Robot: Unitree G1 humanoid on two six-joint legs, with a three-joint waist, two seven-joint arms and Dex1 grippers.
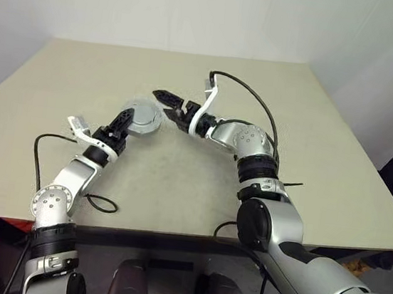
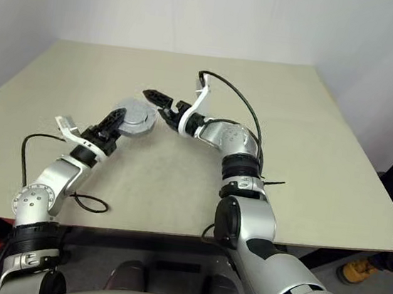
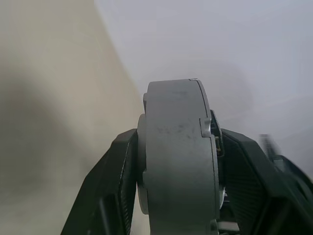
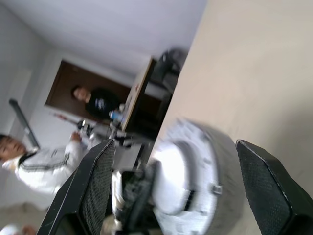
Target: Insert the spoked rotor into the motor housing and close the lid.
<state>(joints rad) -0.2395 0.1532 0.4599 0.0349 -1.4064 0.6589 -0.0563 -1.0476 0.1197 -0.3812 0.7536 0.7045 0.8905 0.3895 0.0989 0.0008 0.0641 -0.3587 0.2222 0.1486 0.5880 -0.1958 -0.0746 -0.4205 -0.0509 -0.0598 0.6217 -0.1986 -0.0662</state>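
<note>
Now closing step, prob: left gripper [image 1: 126, 121] clamps motor housing [image 1: 145, 117], lid on; right gripper [image 1: 168, 105] wide open, empty. Next: set housing down.

Grey housing, black fingers, beige table

I see the motor housing [image 1: 143, 117] plain grey with faint dark scuffs, the left gripper [image 1: 123, 119] and right gripper [image 1: 171, 105] both black with finely ribbed pads, silver arms, white wrist brackets, and a pale beige table [image 1: 338, 164].
</note>
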